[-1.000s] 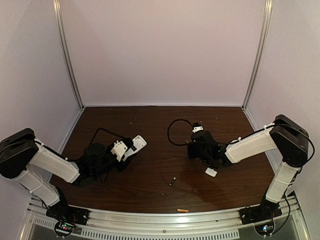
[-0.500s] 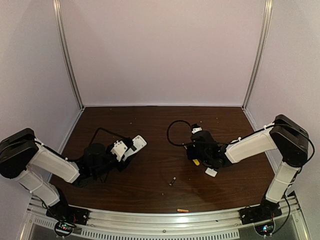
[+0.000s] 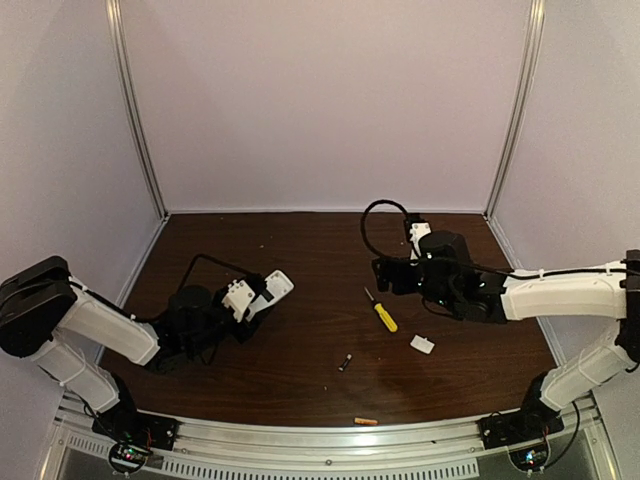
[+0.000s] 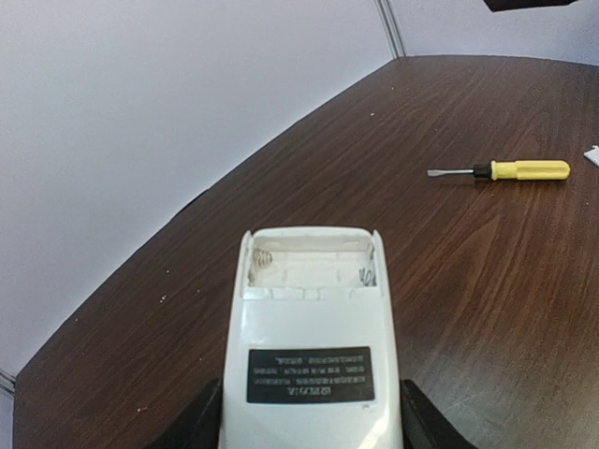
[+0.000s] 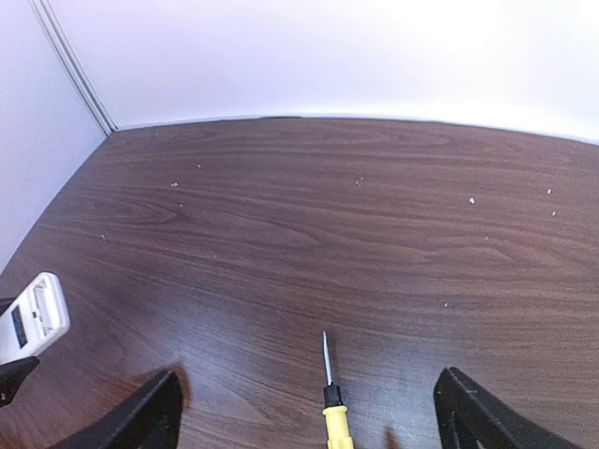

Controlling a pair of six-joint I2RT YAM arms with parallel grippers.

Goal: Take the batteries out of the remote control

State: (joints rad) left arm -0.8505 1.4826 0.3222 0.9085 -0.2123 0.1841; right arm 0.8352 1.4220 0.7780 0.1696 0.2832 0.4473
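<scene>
While the left end effector [image 3: 252, 300] is clamping the small white rectangular plastic remote control [image 3: 272, 287] over the left half of the dark brown wooden worktop [image 3: 300, 240], the overhead view is showing both batteries lying free. The thin dark battery [image 3: 344, 362] is resting near the middle. The orange-copper battery [image 3: 366, 421] is sitting at the near edge, well apart from it. The right end effector [image 3: 383, 275] is hovering just beyond a yellow-handled screwdriver [image 3: 381, 313] that is lying flat, and a small white plastic chip [image 3: 422, 344] is lying nearby.

The left wrist view is adding what the overhead one cannot resolve. The remote control [image 4: 314, 355] is showing its labelled back, its fingers [image 4: 198, 426] are pressing either side, and the battery bay [image 4: 314, 268] is standing uncovered and empty.

The right wrist view is showing its fingers [image 5: 140, 416] spread wide with nothing between them, the screwdriver [image 5: 335, 421] lying on the wood below. Neither wrist view is catching a battery.

Judging by this, the unloading itself is looking finished. The next move is probably calling for the left arm to lower the remote control gently and let go.
</scene>
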